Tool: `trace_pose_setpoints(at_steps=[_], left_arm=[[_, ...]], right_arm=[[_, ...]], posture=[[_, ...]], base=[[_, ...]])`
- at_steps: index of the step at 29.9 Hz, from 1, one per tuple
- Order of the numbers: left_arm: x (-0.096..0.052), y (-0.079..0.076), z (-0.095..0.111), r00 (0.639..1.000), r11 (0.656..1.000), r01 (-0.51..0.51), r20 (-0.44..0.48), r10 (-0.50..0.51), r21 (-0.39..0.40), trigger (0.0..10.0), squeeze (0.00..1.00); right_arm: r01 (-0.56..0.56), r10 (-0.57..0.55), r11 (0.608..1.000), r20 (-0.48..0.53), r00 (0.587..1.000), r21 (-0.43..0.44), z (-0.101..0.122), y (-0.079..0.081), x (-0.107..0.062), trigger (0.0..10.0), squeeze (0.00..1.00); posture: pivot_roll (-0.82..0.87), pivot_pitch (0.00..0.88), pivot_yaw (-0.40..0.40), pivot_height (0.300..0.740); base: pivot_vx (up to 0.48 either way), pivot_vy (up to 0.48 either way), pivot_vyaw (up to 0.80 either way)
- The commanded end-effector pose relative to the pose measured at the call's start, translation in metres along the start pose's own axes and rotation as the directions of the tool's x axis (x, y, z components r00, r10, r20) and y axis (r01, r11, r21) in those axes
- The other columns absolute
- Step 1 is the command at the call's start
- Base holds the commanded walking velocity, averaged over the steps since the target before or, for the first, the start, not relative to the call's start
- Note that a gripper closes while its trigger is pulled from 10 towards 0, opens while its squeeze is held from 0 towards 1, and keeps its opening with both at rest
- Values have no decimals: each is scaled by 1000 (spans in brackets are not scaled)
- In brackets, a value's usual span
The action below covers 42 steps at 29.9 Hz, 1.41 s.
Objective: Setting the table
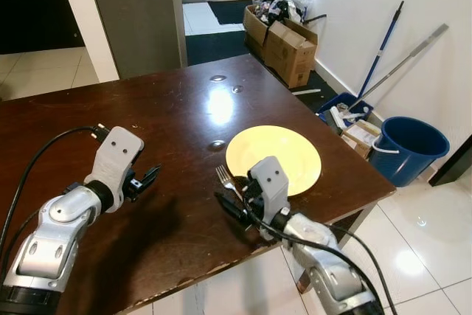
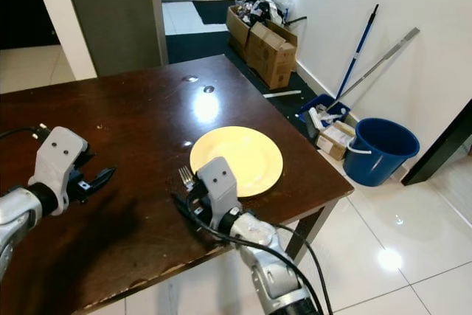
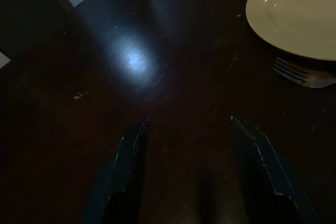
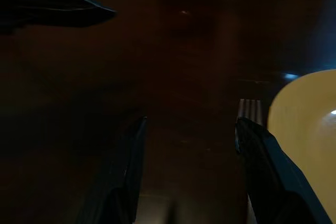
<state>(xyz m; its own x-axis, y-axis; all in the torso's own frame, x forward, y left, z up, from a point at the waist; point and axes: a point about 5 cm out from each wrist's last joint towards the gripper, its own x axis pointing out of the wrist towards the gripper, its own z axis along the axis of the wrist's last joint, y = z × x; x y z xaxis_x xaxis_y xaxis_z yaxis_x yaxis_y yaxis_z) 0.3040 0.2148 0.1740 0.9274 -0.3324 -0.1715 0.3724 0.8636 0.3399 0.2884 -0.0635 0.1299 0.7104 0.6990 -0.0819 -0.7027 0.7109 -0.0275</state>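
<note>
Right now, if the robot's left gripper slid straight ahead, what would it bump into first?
Probably nothing soon. The open left gripper points across bare dark brown wooden table; the round yellow plate and silver metal fork lie off to one side, though depth is unclear.

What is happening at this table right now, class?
A two-armed robot is setting a dark wooden table. A round yellow plate lies near its right edge, with a silver metal fork beside it on the left. The right gripper sits open by the fork; the left gripper hovers open over bare wood, holding nothing.
</note>
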Motion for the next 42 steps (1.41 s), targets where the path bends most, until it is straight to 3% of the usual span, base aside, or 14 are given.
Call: trace_pose_setpoints(at_steps=[1,8,16,21,29,37,41,42], left_arm=[[-2,-2,-1,1000,1000,16,-14,-16,4,10000,0],[-1,-3,4,999,999,36,-7,-35,12,10000,0],[-1,-1,14,999,999,45,12,-45,25,10000,0],[-5,-1,15,999,998,53,7,-54,32,10000,0],[-7,-3,14,998,997,67,-6,-67,33,10000,0],[-7,-4,15,997,997,74,-12,-74,36,10000,0],[-6,-5,17,997,996,78,-11,-77,38,10000,0],[-6,-5,17,997,996,77,-10,-76,37,10000,0]], right_arm=[[-13,16,999,-53,998,48,-12,4,-3,10000,0],[-8,22,996,-149,989,93,-33,0,-2,10000,0],[-33,45,997,-187,981,65,-36,-5,14,10000,0],[12,-11,1000,-211,978,7,-34,-16,22,10000,0],[91,-93,996,-239,966,-18,-39,-30,21,10000,0],[108,-90,992,-236,968,67,-44,-33,22,10000,0],[54,-19,992,-288,957,115,-54,-27,23,10000,0],[41,-4,993,-311,950,112,-57,-26,23,7373,0]], posture=[[53,15,91,740],[60,23,103,740],[97,50,109,740],[111,71,113,740],[115,84,122,740],[117,81,131,740],[120,77,131,740],[120,77,131,740]], base=[[0,0,0],[0,0,0],[0,0,0],[0,0,0],[0,0,0],[0,0,0],[0,0,0],[0,0,0]])
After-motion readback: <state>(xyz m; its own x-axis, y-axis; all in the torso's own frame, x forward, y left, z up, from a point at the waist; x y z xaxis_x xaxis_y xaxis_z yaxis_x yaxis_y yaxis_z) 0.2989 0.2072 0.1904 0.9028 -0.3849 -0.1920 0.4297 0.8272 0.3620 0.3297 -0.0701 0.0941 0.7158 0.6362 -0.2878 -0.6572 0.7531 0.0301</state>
